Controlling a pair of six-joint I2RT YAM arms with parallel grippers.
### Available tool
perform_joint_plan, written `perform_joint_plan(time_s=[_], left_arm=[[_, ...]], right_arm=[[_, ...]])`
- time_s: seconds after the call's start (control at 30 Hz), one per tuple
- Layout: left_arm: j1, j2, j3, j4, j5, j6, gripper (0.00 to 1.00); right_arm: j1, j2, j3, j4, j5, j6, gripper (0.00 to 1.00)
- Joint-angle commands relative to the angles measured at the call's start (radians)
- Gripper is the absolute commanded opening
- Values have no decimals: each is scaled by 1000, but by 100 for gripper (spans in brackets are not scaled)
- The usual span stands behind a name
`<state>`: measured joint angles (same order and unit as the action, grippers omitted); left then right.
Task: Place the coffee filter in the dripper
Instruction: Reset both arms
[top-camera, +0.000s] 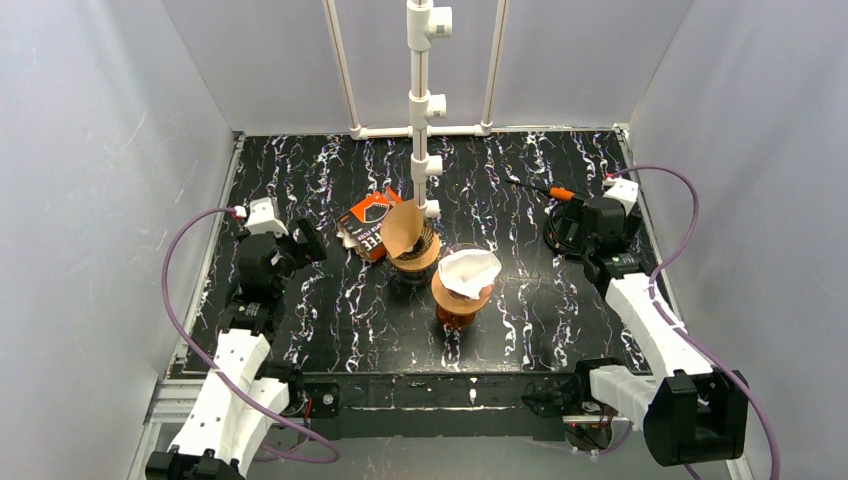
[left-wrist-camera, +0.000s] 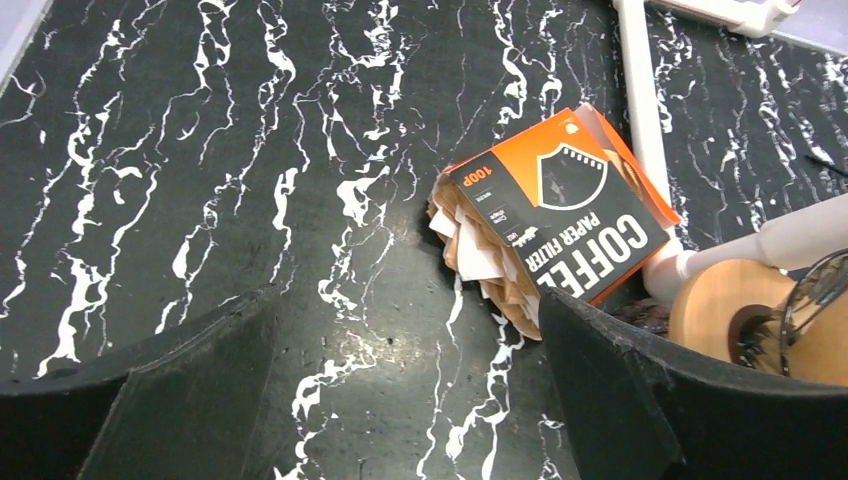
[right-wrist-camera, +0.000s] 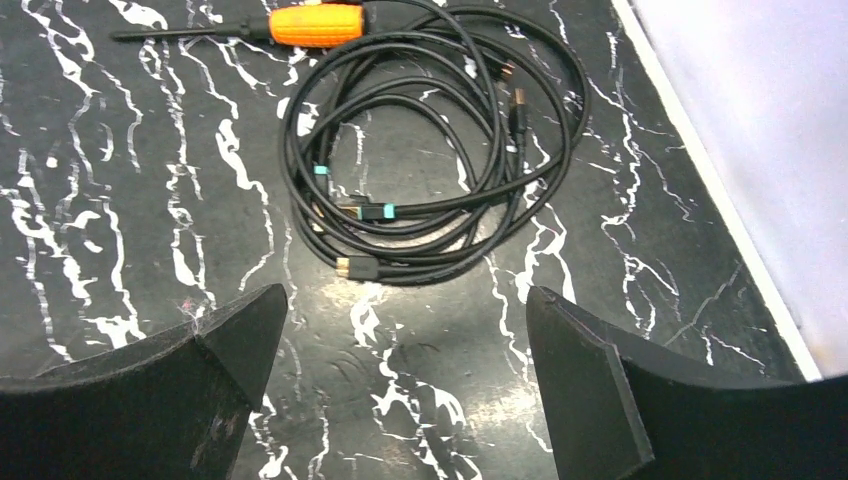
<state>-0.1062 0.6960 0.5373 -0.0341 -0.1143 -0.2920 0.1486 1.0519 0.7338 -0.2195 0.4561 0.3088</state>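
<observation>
Two drippers with wooden collars stand mid-table. The rear dripper (top-camera: 415, 255) holds a brown filter (top-camera: 403, 228) standing up in it. The front dripper (top-camera: 460, 297) holds a white filter (top-camera: 468, 271). An orange and black coffee filter box (top-camera: 366, 222) lies left of them with filters spilling out; it shows in the left wrist view (left-wrist-camera: 560, 215), with loose filters (left-wrist-camera: 480, 255) at its mouth. My left gripper (top-camera: 310, 240) is open and empty, left of the box (left-wrist-camera: 405, 360). My right gripper (top-camera: 568, 232) is open and empty at the far right (right-wrist-camera: 405, 350).
A white PVC pole (top-camera: 420, 100) rises behind the drippers, its base beside the box (left-wrist-camera: 650, 130). A coiled black cable (right-wrist-camera: 430, 150) and an orange-handled screwdriver (right-wrist-camera: 310, 25) lie by the right gripper. White walls enclose the table (top-camera: 300, 320).
</observation>
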Motion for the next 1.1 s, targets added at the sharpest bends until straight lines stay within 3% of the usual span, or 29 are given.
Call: perform_joint_plan(time_s=[0.0,0.23,0.5,0.9,1.07], left_arm=[[6,7,-16,97,-45,96,98],[5,89,-57,137,-100,118,98],[7,214,-181,406,-173,144,98],[6,624,-259,937,-163,277,98],[14,768,-278,1091,-161,267,98]], right_arm=[[-1,-59,-90,185,100,-78,98],[-1,-103,-244,375,133,-117,98],[-1,-19,-351,597,185,-158,98],[-2,213,-512,1129,133,-258,99],[-4,296,-528,1234,99,-274,98]])
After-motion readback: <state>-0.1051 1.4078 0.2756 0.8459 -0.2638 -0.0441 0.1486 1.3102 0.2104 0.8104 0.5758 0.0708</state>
